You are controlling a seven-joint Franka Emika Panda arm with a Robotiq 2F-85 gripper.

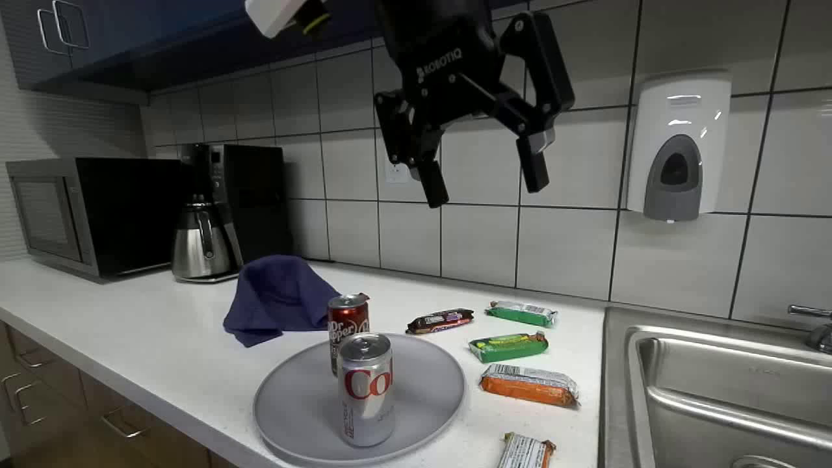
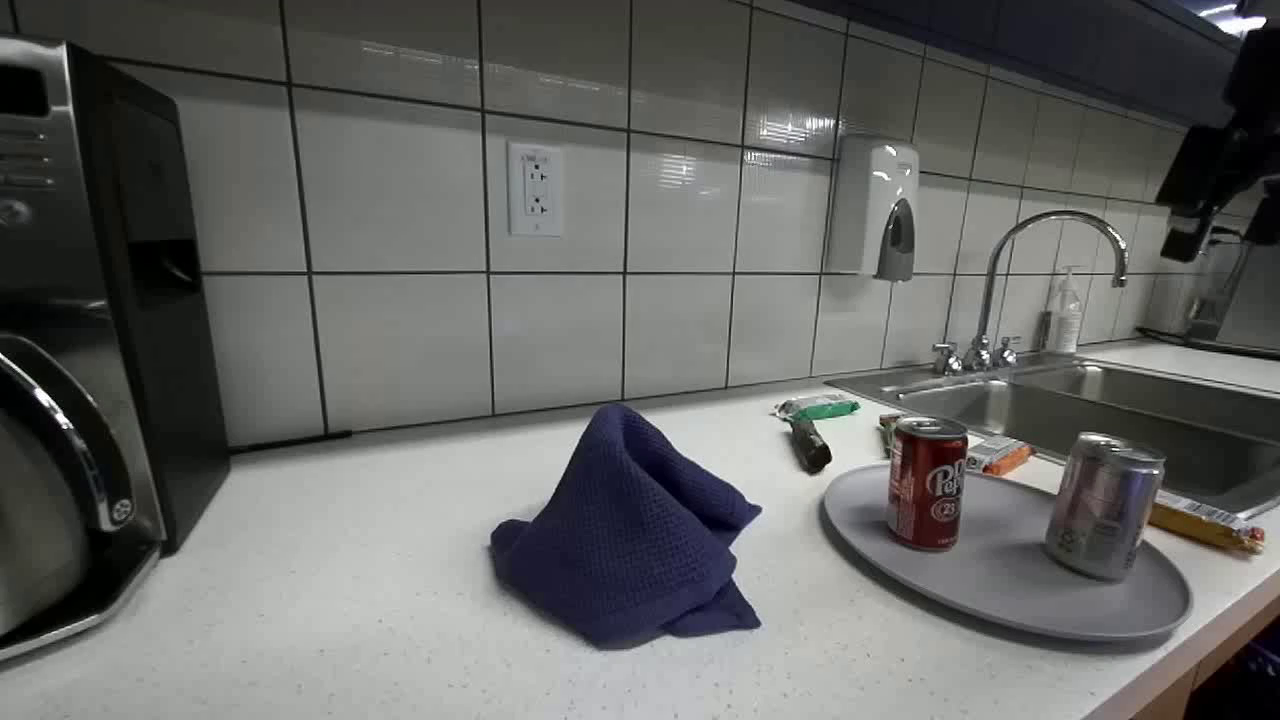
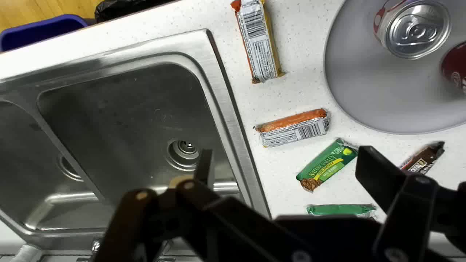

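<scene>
Has open air below the black two-finger gripper (image 1: 487, 192), down to the white speckled counter (image 3: 302, 91). Looks, in the wrist view, onto the edge of the shiny steel sink (image 3: 226, 109) below, with a green shiny-wrapped snack bar (image 3: 327, 162) and an orange-and-silver snack bar (image 3: 295, 128) near it. Shows a dark blue cloth (image 2: 625, 540) lower down in both exterior views, and a boxy black microwave (image 1: 123, 214), well apart from the gripper, only in an exterior view. Hangs high, pointing down, with fingers spread wide.
</scene>
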